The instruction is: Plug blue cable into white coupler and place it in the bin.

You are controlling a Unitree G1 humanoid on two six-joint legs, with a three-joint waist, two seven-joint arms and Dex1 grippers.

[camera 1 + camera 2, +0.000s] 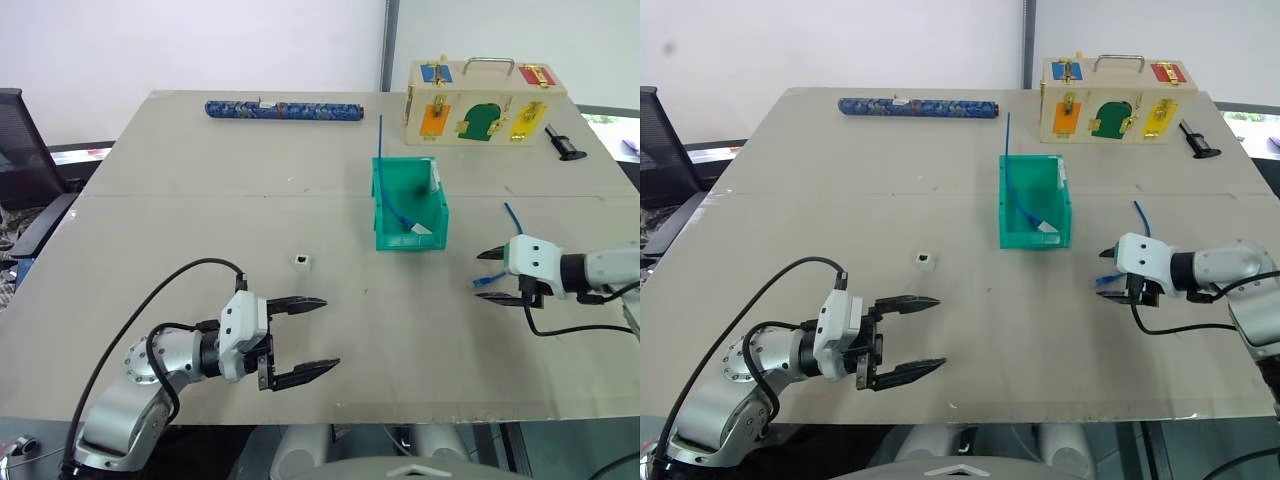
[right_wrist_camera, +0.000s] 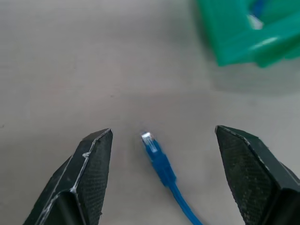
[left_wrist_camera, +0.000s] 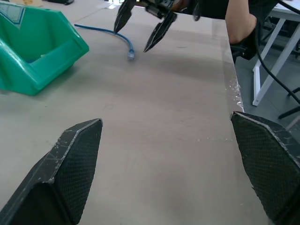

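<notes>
blue cable (image 2: 160,161): laid flat on the right part of the tabletop, its plug framed between the parted, empty fingers of the right gripper (image 1: 492,283). white coupler (image 1: 302,261): set mid-table, apart from the wide-spread, empty left gripper (image 1: 308,338). bin (image 1: 408,206): placed around the middle of the table.

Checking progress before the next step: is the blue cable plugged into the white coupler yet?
Not plugged. The cable's plug lies bare on the table between the right gripper's open jaws, while the coupler sits apart, left of the bin.
</notes>
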